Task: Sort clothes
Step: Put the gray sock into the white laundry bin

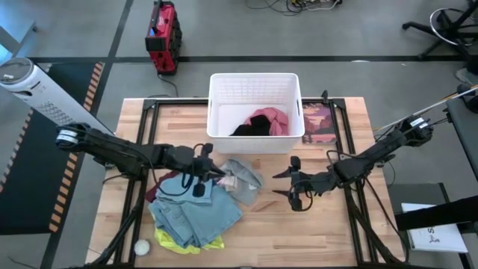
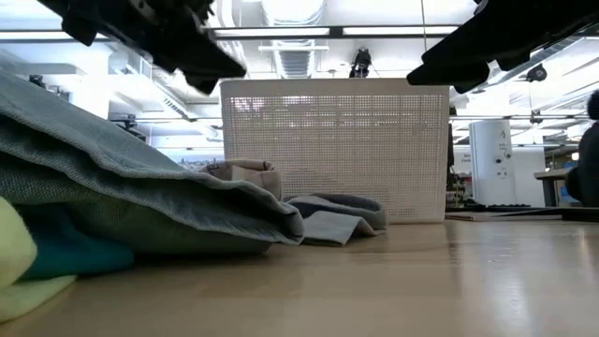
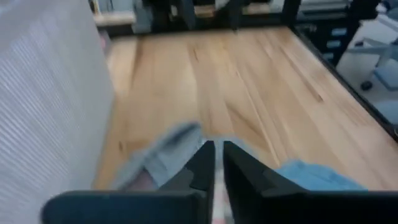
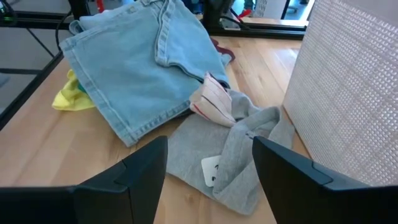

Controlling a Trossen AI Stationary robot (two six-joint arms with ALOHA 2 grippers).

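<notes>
Hovering beside the white basket (image 1: pixel 255 112), left claw (image 1: pixel 218 173) pressed together over the clothes (image 1: pixel 196 213) piled on the surface (image 1: pixel 328 232), right claw (image 1: pixel 281 184) spread apart, empty, near the basket's front.

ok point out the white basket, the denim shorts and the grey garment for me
white basket (image 1: pixel 255 82), high view, on its far rim
denim shorts (image 4: pixel 127 68), right wrist view, middle of the leg panel
grey garment (image 4: pixel 233 158), right wrist view, on its bunched fold
</notes>
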